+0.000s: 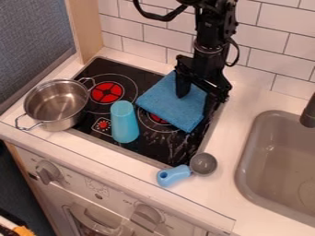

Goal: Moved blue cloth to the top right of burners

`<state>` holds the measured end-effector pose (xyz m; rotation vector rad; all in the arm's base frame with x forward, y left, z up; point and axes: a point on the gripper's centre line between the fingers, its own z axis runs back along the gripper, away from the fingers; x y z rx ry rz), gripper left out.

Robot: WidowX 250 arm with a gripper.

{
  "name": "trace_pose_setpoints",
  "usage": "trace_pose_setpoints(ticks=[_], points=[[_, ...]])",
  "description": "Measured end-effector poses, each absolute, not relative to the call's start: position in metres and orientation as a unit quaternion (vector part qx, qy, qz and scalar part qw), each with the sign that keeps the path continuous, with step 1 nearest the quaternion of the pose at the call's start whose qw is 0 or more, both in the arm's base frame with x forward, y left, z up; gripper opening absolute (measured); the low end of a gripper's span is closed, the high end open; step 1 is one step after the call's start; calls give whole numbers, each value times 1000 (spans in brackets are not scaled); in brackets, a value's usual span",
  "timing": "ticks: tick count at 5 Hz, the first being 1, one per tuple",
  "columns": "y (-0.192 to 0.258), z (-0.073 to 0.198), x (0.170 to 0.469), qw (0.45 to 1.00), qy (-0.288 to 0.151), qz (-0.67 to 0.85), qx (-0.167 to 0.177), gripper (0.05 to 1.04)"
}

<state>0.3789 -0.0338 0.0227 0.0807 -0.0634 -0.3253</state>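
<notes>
Blue cloth (163, 103) at two o'clock on the stove (154, 150), black gripper (197, 94) spread wide over it.
From the cloth: cup (125, 124) at eight, pot (56, 103) nine, scoop (177, 175) six, sink (271, 170) four.

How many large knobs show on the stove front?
2: one knob below the steel pot, the other knob below and left of the blue-handled scoop. Others may lie past the bottom edge.

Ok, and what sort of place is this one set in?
It looks like a toy or mock-up kitchen: a black stovetop with red burner markings, a grey sink set in the counter, and white tiles behind.
</notes>
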Motion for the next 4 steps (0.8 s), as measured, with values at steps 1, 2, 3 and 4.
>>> trace_pose_setpoints(ticks=[1, 2, 3, 4], points=[[-26, 30, 380, 986, -38, -154, 44, 1001], [-24, 51, 380, 986, -60, -150, 48, 1000], [-21, 69, 375, 985, -77, -146, 55, 1001], [-19, 84, 362, 985, -89, -135, 61, 1001]])
